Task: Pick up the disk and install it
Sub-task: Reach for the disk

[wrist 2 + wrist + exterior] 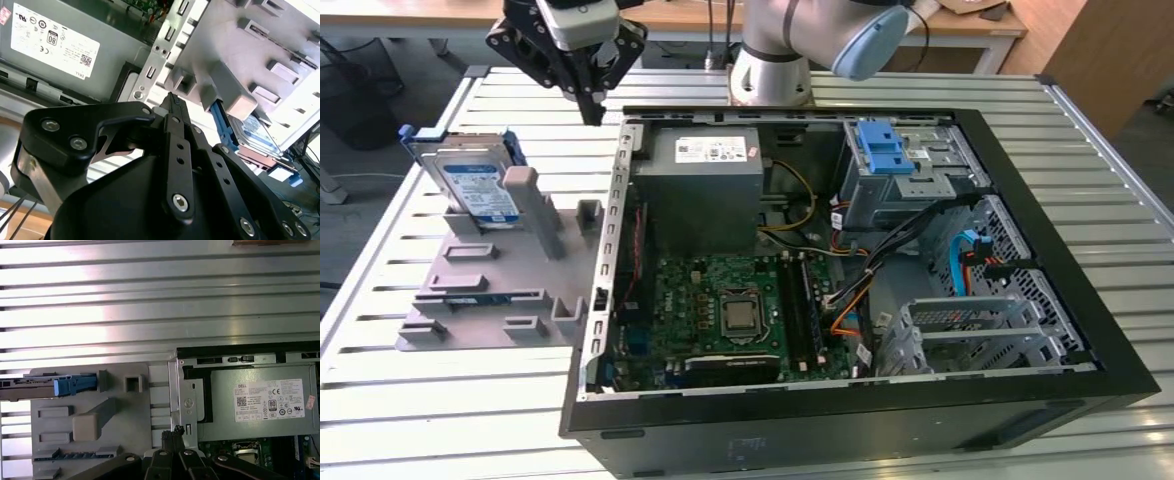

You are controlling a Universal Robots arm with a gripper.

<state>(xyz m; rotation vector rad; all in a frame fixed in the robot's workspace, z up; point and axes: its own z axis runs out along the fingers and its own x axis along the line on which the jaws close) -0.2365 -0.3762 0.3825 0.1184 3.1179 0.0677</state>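
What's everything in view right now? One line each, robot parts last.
disk: 1, silver with blue rails, on edge in the fixture
fixture: 1, grey, on the table, exterior view's left
computer case: 1, black, open, on the table
power supply: 1, grey, inside the case
motherboard: 1, green, inside the case
drive cage: 1, bare metal, inside the case
latch: 1, blue, atop the drive cage
table: 1, silver slats, under everything
arm: 1, grey, beyond the case
gripper: 1, black, shut and empty, above the table between fixture and case
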